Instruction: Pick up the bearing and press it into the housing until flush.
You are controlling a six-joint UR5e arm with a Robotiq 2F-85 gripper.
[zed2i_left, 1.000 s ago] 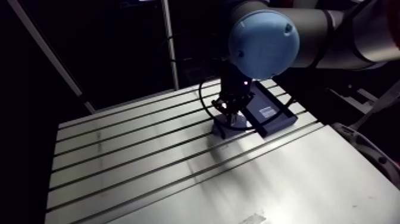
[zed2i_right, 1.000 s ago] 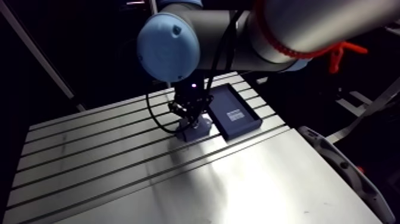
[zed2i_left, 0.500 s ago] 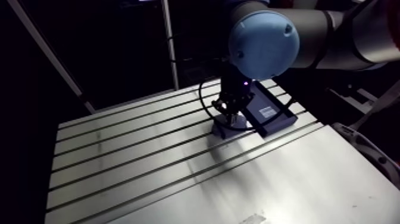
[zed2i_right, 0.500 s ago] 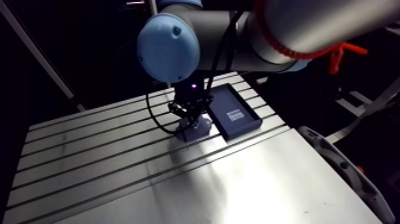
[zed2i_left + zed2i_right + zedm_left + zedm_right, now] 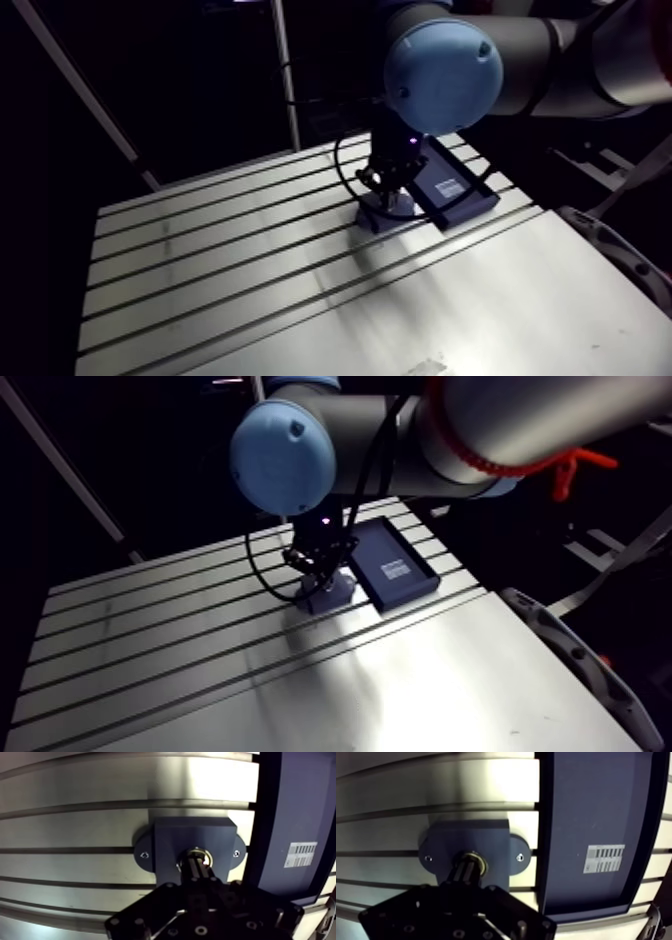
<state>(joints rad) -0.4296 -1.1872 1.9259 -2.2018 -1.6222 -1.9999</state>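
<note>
I am watching the wrist view. The slotted aluminium table (image 5: pixel 75 822) is running under everything, and the grey-blue housing (image 5: pixel 170 837) is sitting on it with a screw (image 5: pixel 144 855) in each side ear. The bearing (image 5: pixel 206 854) is sitting in the housing's centre bore, its brassy rim showing around the gripper (image 5: pixel 196 864). The fingers are pressed together, tips meeting it. A dark blue tray (image 5: pixel 295 802) with a barcode label (image 5: pixel 300 854) is lying just beside the housing.

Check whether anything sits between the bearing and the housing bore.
Nothing visible in the way. In the wrist view the bearing shows as a brass-coloured ring at the bore of the housing, with the gripper directly on it. The dark tray lies beside the housing, off the path. I can't tell whether the bearing is flush.
</note>
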